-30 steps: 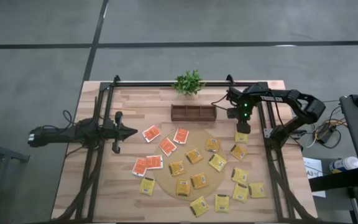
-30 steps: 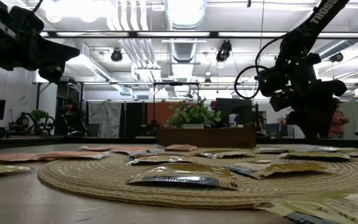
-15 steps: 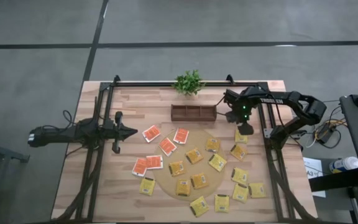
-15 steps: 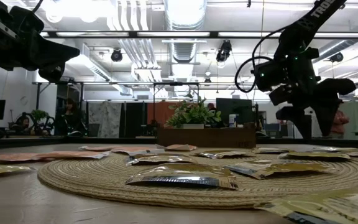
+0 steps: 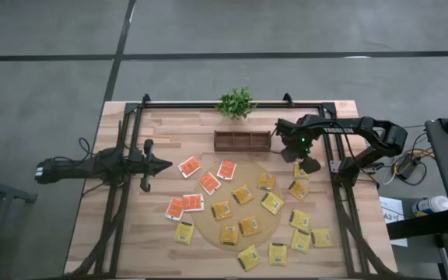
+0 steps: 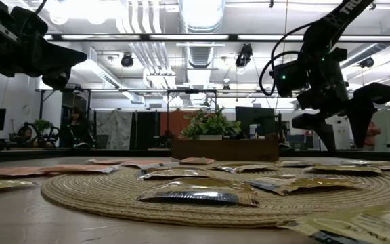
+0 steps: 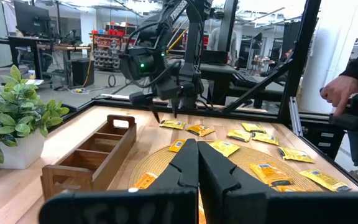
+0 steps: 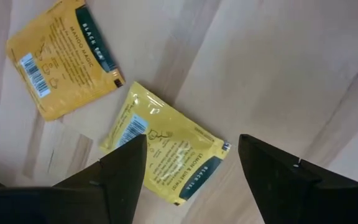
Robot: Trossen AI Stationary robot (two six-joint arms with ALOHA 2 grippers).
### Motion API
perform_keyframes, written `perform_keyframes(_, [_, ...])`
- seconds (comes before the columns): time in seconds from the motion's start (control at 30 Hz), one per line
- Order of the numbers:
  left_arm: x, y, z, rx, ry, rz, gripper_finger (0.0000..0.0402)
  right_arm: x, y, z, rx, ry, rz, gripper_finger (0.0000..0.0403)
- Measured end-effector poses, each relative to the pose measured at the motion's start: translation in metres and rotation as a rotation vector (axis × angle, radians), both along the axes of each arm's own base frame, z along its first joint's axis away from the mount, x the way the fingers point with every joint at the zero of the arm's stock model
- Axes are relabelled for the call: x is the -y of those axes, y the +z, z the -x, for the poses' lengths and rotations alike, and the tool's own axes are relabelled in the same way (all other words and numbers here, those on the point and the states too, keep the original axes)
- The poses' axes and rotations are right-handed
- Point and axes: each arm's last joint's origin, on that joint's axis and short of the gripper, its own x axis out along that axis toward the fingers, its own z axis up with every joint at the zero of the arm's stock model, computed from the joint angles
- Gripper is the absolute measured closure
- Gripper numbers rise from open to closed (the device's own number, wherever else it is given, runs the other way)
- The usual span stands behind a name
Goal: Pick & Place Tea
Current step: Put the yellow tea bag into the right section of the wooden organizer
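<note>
Several yellow tea packets (image 5: 272, 202) lie flat on the round woven mat (image 5: 207, 225) and on the wood to its right. Orange-red tea packets (image 5: 209, 183) lie left of the mat. My right gripper (image 5: 307, 162) hangs open, pointing down, above a yellow packet (image 8: 166, 152) at the table's right. That packet shows between its two fingers, apart from them, with a second packet (image 8: 61, 59) beside it. My left gripper (image 5: 166, 164) waits shut and level over the table's left side, its own fingers (image 7: 197, 168) empty.
A wooden compartment tray (image 5: 242, 141) stands at the far middle, left of my right gripper, with a small potted plant (image 5: 236, 102) behind it. A black frame (image 5: 341, 194) runs along both table sides. A person's hand (image 7: 340, 93) shows beyond the table's right side.
My right gripper has rolled about its own pointing line above the yellow packets, staying open. No packet has moved.
</note>
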Motion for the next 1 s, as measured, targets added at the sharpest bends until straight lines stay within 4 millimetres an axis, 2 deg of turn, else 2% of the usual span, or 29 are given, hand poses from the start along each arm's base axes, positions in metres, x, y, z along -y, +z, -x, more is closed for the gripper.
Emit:
perform_keyframes(0.7, [0.000, 0.000, 0.000, 0.000, 0.000, 0.000, 0.0402, 0.005, -0.022, -0.004, -0.121, -0.100, 0.037, 0.0159])
perform_keyframes(0.83, [0.000, 0.000, 0.000, 0.000, 0.000, 0.000, 0.0402, 0.006, -0.025, -0.004, -0.130, -0.123, 0.037, 0.0180])
perform_keyframes(1.0, [0.000, 0.000, 0.000, 0.000, 0.000, 0.000, 0.0402, 0.006, -0.025, -0.004, -0.122, -0.129, 0.043, 0.0230])
